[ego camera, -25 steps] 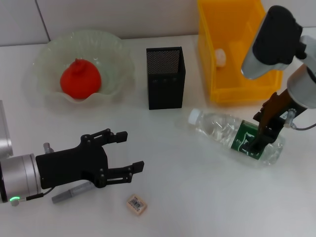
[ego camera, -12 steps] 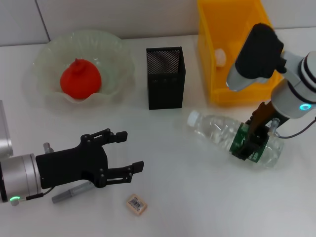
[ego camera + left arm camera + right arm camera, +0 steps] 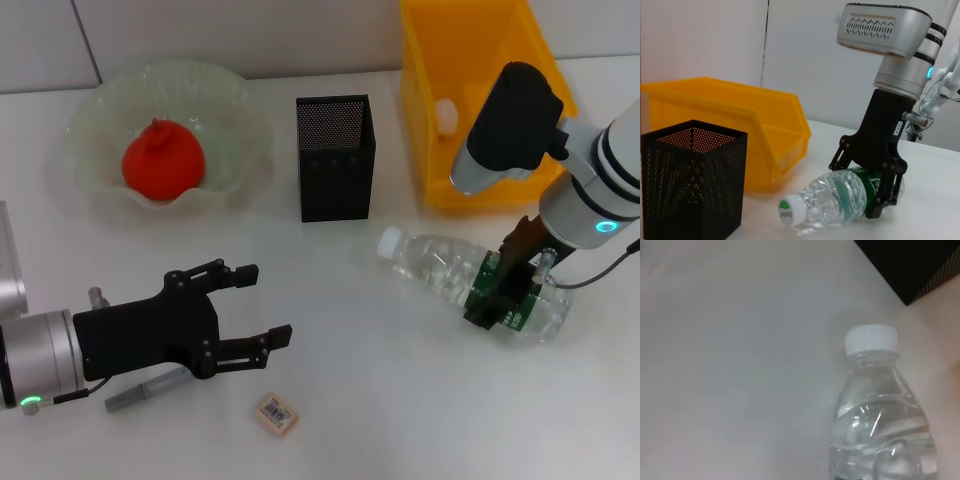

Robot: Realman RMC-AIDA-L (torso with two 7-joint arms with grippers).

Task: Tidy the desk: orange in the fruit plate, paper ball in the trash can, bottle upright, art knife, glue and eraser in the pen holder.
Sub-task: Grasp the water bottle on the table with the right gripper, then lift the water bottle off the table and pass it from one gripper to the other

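Bottle (image 3: pixel 470 276) lying on its side on the counter (image 3: pixel 400 400) before the trash can (image 3: pixel 470 100), right gripper (image 3: pixel 505 290) clamped around its green-labelled middle; left gripper (image 3: pixel 235 320) spread wide, holding nothing, near the eraser (image 3: pixel 278 414); orange (image 3: pixel 163 160) in the fruit plate (image 3: pixel 235 110).

The white tabletop (image 3: pixel 400 400) is viewed from above; both wrist views, low and close, share the clear plastic bottle (image 3: pixel 835 197).
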